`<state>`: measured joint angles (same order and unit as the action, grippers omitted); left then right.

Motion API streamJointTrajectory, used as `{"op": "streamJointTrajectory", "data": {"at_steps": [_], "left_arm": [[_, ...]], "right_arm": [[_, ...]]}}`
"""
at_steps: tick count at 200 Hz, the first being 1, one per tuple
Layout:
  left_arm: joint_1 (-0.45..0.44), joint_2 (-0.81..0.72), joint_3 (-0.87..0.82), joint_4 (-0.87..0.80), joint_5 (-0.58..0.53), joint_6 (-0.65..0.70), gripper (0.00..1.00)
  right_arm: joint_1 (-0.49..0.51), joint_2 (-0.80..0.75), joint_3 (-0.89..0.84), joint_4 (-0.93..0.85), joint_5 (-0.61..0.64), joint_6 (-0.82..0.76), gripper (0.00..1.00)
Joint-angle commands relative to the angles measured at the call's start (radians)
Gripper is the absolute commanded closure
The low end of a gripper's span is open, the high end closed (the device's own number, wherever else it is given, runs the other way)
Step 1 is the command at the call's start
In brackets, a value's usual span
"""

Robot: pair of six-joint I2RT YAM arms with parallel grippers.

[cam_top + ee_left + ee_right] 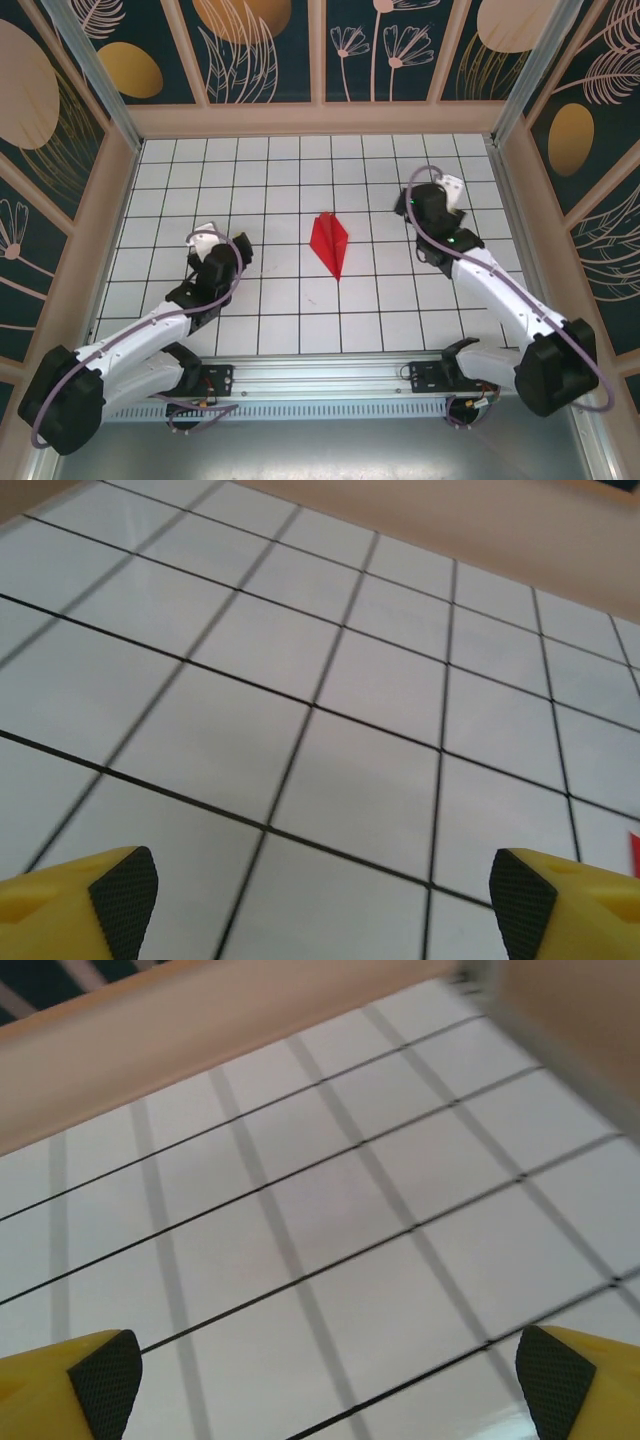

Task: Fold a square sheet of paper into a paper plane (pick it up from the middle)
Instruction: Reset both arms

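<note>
Apparently the folding is done. The paper plane point(330, 243), a slim pointed dart of thin bright red paper, lies about the middle of the white grid-tiled table point(270, 160), roughly midway between its left and right edges and between its near and back edges. A crease line runs down the dart's length. Its narrow tip points toward the near edge, slanted a little to the right. The red paper has a dart's outline, not a flat square's, so I judge the shaping folds complete.

The left gripper point(204, 240) hangs over the left half of the table, well apart from the plane. In the left wrist view its yellow fingers point(575, 905) sit at the two lower corners, spread wide, with bare tiles between them, so it grips nothing. A small sliver of red at the right edge of that view is probably the plane.

The right gripper point(448, 190) hangs over the right half, toward the back right corner, also well apart from the plane. Its yellow fingers point(45, 1390) are likewise spread wide, with bare tiles between them.

With both grippers empty and off the paper, little seems left beyond bringing the arms back toward the near edge. The plane is too small in the top view to tell whether its creases are sharp or its wings match.
</note>
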<state>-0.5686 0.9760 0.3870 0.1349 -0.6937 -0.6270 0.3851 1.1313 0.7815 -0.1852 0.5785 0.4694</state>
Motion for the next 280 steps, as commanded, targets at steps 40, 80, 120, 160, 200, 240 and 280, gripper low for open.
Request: {"op": "streamJointTrajectory", "data": {"at_steps": [40,80,120,160,200,240,280], "left_arm": [[0.259,0.042,-0.040,0.280,-0.075,0.280,0.05],[0.391,0.126,-0.012,0.335,0.030,0.323,0.02],[0.423,0.256,-0.090,0.594,0.039,0.400,0.01],[0.444,0.359,-0.166,0.977,0.116,0.522,0.02],[0.483,0.509,-0.197,1.241,0.257,0.548,0.01],[0.506,0.553,-0.229,1.308,0.360,0.544,0.02],[0.524,0.563,-0.191,1.258,0.325,0.512,0.02]], "right_arm": [[-0.270,-0.019,-0.449,0.653,-0.149,-0.284,0.01],[-0.319,0.188,-0.464,0.921,-0.240,-0.381,0.01],[-0.411,0.305,-0.443,1.140,-0.447,-0.429,0.01],[-0.418,0.416,-0.561,1.475,-0.617,-0.466,0.01],[-0.409,0.409,-0.551,1.438,-0.568,-0.454,0.01],[-0.410,0.411,-0.553,1.442,-0.568,-0.454,0.01],[-0.411,0.411,-0.551,1.440,-0.569,-0.452,0.01]]}}
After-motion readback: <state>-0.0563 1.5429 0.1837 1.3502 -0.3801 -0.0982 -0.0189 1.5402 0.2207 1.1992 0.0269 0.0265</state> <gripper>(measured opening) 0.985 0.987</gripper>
